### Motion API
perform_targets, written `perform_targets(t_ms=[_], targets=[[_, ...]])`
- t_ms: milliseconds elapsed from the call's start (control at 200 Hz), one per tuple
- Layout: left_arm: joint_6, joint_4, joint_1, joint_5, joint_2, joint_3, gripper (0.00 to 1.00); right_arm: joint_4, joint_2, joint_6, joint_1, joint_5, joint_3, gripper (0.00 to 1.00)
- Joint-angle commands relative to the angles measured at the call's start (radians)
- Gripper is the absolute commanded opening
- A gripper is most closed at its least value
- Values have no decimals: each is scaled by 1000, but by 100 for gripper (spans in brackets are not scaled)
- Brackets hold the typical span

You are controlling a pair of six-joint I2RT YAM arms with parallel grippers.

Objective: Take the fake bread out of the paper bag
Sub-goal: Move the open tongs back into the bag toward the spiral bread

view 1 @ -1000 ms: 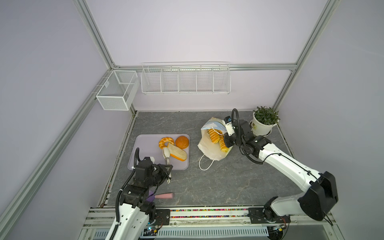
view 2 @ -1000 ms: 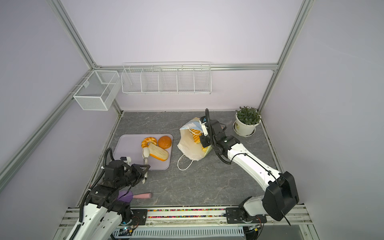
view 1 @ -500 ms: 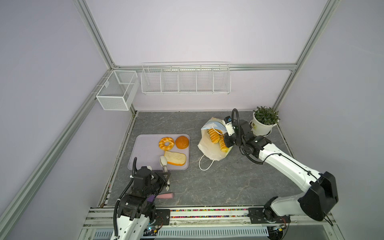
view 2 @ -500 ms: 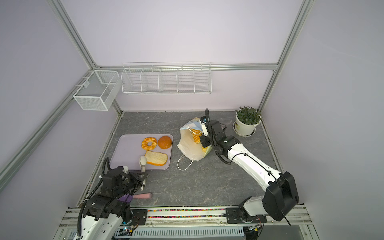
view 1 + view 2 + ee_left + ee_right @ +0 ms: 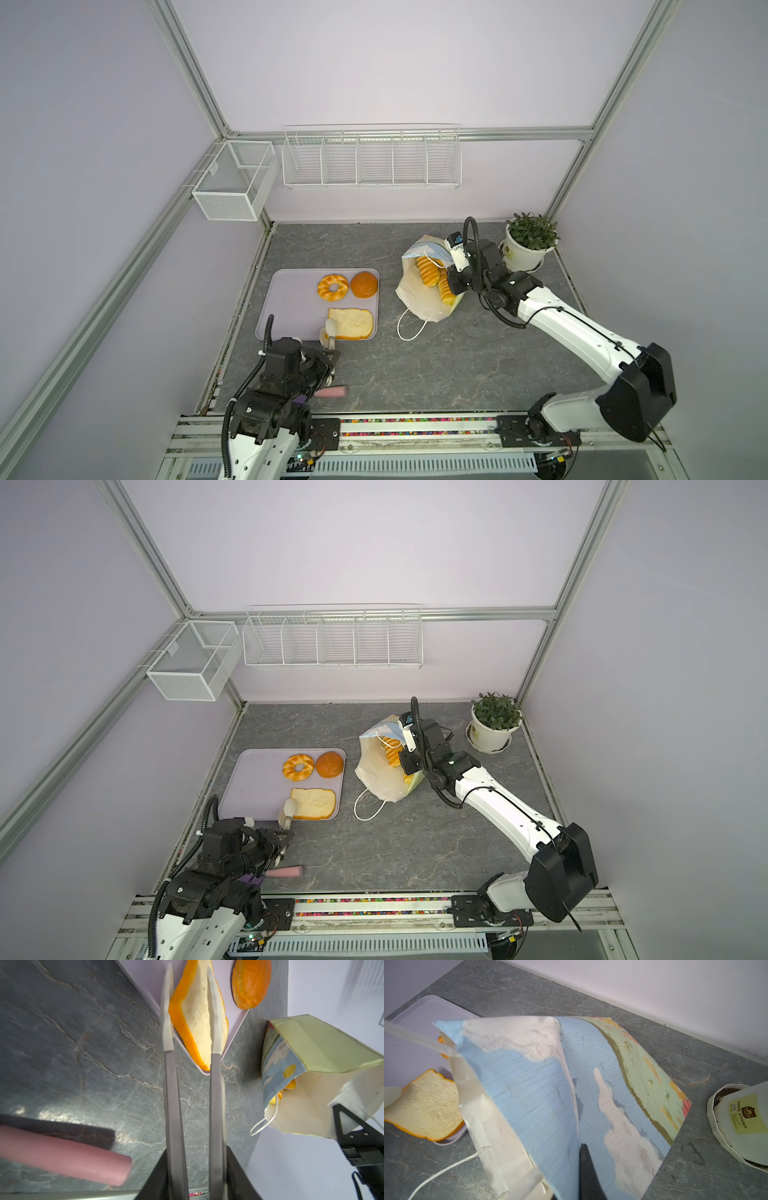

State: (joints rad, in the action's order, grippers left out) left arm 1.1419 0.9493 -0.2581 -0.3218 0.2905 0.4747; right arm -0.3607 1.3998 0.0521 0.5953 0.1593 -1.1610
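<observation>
Toast slice [image 5: 353, 323] dropped onto tray [image 5: 291, 299]; pot label [image 5: 743, 1113] bears Chinese script.

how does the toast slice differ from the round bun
The toast slice is square, flat and pale with an orange crust; the round bun is domed and all orange. The toast slice lies at the near edge of the tray, the round bun in its far corner. Both rest on it.

Robot lab test cell: silver aluminium frame posts [image 5: 199, 83], plain lilac wall panels [image 5: 374, 62], grey marbled stone-look counter [image 5: 436, 365]. White wire compartment rack [image 5: 371, 160] wall-mounted far beyond left hand [image 5: 327, 332]; metal base rail [image 5: 415, 428] behind it.
</observation>
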Motion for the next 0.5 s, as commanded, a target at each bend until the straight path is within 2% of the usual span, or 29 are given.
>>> perform_targets(t_ms=[0,175,495], targets=[[-49,41,6,24,13,56,41,22,6,11,-5,-18,1,7],[-50,56,5,38,22,76,44,17,0,6,-5,-17,-2,7],[-187,203,4,118,96,241,43,17,0,4,-6,-16,-2,7]])
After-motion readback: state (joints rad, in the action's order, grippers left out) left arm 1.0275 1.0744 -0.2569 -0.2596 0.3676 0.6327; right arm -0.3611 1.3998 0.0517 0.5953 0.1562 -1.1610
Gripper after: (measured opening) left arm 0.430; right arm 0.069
